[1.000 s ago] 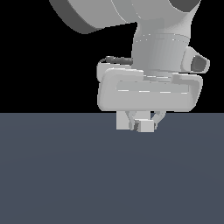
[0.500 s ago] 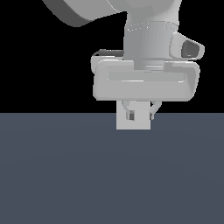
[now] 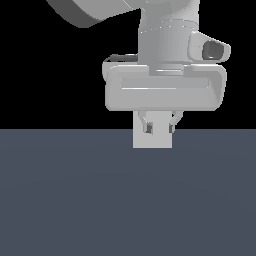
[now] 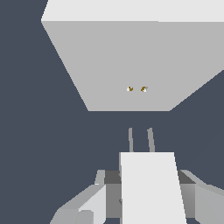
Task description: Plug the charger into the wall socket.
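Note:
The wall socket [image 4: 131, 57] is a flat light-grey square plate standing upright, with two tiny orange-brown holes [image 4: 136, 89] near its centre. My gripper [image 4: 146, 194] is shut on the charger [image 4: 151, 188], a white block whose two short prongs [image 4: 140, 140] point at the plate and stop short of it, roughly in line with the holes. In the exterior view the gripper [image 3: 160, 129] hangs in front of the socket [image 3: 152, 142], and the charger between the fingers [image 3: 148, 128] blends into the plate behind it.
A dark blue-grey floor [image 3: 125, 200] spreads under the socket and the arm. The background above it is black. The wide grey hand body [image 3: 165, 92] covers the top of the plate in the exterior view.
The wrist has turned so the hand now sits level and square to the plate. The fingers with the charger have shifted to lie in front of the plate's middle.

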Motion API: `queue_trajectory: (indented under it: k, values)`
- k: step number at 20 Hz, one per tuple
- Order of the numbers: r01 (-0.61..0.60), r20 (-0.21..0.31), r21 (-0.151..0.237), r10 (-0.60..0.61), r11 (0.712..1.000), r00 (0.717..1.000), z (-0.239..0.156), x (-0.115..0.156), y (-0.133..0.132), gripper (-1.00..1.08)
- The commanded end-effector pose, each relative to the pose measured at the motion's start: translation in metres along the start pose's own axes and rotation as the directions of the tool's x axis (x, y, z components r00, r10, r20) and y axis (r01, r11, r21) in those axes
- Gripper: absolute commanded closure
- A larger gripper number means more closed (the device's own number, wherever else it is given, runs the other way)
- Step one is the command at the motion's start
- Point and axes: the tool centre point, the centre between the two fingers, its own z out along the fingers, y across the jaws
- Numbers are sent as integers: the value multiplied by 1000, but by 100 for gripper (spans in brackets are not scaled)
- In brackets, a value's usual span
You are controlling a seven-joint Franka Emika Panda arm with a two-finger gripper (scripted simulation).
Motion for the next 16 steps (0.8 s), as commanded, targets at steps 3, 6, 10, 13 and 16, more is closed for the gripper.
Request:
queue_trajectory:
  k: [3, 6, 10, 13, 16]
  values:
    - [-7, 1, -3, 7, 1000, 1000, -1, 0, 0, 108]
    - [-5, 1, -3, 5, 1000, 1000, 0, 0, 0, 108]
    - [-5, 1, -3, 5, 1000, 1000, 0, 0, 0, 108]
    - [-5, 1, -3, 5, 1000, 1000, 1, 3, 0, 108]
    - [-5, 2, -4, 5, 1000, 1000, 3, 10, 0, 108]
